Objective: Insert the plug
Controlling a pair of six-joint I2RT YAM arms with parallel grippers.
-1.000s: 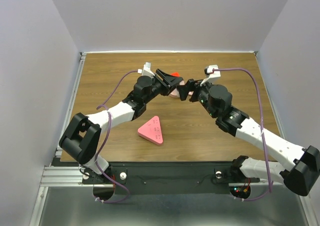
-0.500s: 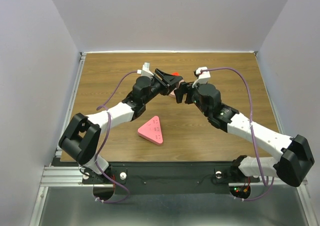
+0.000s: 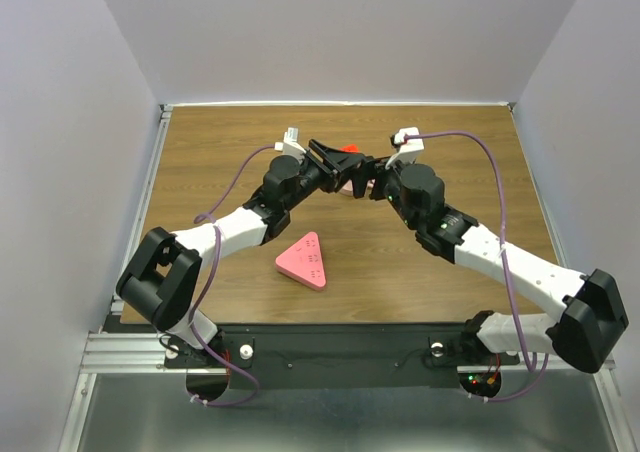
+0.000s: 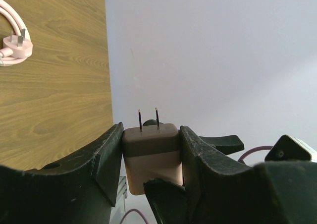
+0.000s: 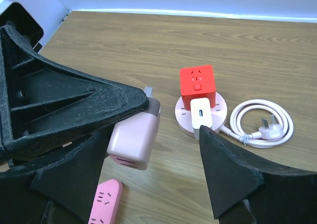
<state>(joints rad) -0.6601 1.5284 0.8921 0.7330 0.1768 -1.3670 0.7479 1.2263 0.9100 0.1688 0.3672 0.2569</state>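
My left gripper [image 4: 151,131] is shut on a pink plug adapter [image 4: 151,157] and holds it above the table, its two metal prongs pointing away from the wrist. In the top view this gripper [image 3: 335,162] meets my right gripper [image 3: 362,179] over the table's middle back. In the right wrist view the plug [image 5: 133,140] hangs under the left gripper's finger [image 5: 74,105]. My right gripper [image 5: 151,137] is open, with one finger on each side of the plug's body. A pink triangular power strip [image 3: 305,260] lies on the table below, with a corner showing in the right wrist view [image 5: 103,210].
A round pink socket base [image 5: 184,125] carries a red cube socket [image 5: 197,84] and a white adapter [image 5: 201,113]. A coiled white cable with a three-pin plug [image 5: 262,122] lies to its right, also in the left wrist view [image 4: 15,45]. White walls enclose the table.
My right arm has swung left and forward, bringing its open gripper up to the plug. The left gripper has stayed put, still holding the plug.
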